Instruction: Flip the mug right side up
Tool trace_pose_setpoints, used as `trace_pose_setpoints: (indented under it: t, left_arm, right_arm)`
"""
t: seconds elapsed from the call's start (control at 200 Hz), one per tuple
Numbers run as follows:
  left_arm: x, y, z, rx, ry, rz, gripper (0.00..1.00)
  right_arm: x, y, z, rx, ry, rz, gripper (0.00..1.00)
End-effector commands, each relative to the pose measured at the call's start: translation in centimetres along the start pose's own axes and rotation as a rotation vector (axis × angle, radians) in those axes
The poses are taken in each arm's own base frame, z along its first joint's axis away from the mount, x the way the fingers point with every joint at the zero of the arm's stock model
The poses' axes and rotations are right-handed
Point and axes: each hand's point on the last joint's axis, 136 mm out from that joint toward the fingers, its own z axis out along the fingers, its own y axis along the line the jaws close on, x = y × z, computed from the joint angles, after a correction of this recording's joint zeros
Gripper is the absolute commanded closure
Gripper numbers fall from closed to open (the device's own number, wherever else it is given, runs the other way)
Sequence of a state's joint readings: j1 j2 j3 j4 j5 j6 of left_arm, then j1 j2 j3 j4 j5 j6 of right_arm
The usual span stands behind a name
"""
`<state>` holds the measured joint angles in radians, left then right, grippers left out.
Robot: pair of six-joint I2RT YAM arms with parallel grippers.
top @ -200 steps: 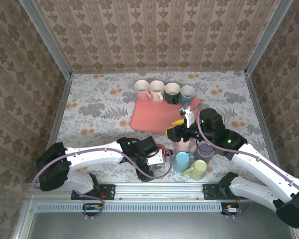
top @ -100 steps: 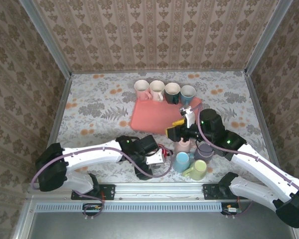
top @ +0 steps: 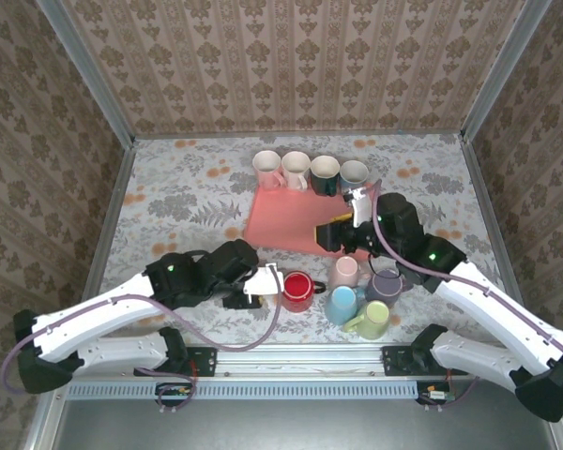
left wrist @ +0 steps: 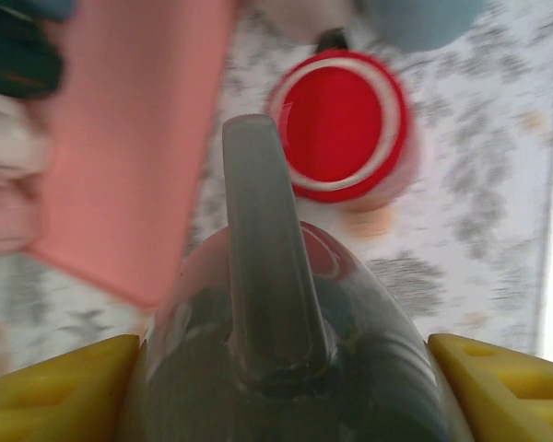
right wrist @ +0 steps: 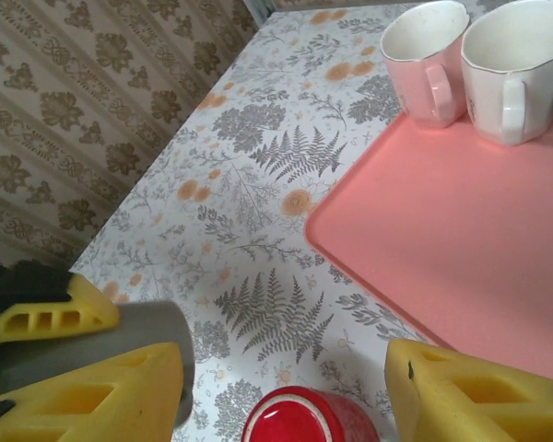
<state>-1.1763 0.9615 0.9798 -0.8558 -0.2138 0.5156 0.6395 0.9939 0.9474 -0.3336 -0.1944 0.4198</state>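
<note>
A grey mug point(left wrist: 276, 304) fills the gap between the yellow fingers of my left gripper point(left wrist: 286, 387), handle toward the camera. From above, that gripper point(top: 260, 284) sits just left of a red mug point(top: 297, 291), which stands upside down on the table. The right wrist view shows the grey mug point(right wrist: 147, 345) at the left, lying sideways with a left finger on it. My right gripper point(right wrist: 286, 378) hangs open with nothing between its fingers. Seen from above, the right gripper point(top: 330, 236) is over the near edge of the pink tray point(top: 281, 220).
Four mugs point(top: 310, 172) stand upright along the tray's far edge. A pink mug point(top: 345, 272), a purple one point(top: 385, 284), a blue one point(top: 341, 305) and a yellow-green one point(top: 371, 321) cluster right of the red mug. Patterned walls enclose the table.
The left arm has pulled back to the left with the grey mug, uncovering the red mug. The right gripper has shifted slightly toward the tray.
</note>
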Motion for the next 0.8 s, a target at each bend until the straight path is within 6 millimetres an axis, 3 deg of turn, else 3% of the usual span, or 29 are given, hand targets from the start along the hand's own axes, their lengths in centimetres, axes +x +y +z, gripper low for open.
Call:
trace_pose_setpoints:
  t: [0.0, 0.125, 0.24, 0.45, 0.61, 0.795]
  left_arm:
    - [-0.3, 6.2, -1.6, -0.369, -0.016, 0.144, 0.76]
    - [-1.1, 9.5, -3.4, -0.634, -0.033, 0.24, 0.76]
    - [-1.3, 10.5, -4.6, -0.737, -0.03, 0.309, 0.76]
    - [-1.0, 10.4, -5.0, -0.777, -0.066, 0.321, 0.77]
    - [-0.9, 10.0, -4.8, -0.773, -0.084, 0.315, 0.77]
    - [-0.8, 9.0, -4.7, -0.749, -0.12, 0.329, 0.78]
  right_arm:
    - [-0.2, 0.9, 0.3, -0.013, 0.075, 0.081, 0.39]
    - [-0.1, 2.6, 1.3, -0.083, 0.176, 0.176, 0.39]
    - [-0.4, 5.0, 1.7, -0.192, 0.254, 0.262, 0.38]
    - [-0.2, 8.2, 2.3, -0.399, 0.435, 0.345, 0.38]
    - [-1.1, 8.2, 4.7, -0.475, 0.496, 0.429, 0.37]
    - [-2.4, 10.5, 5.6, -0.615, 0.529, 0.439, 0.33]
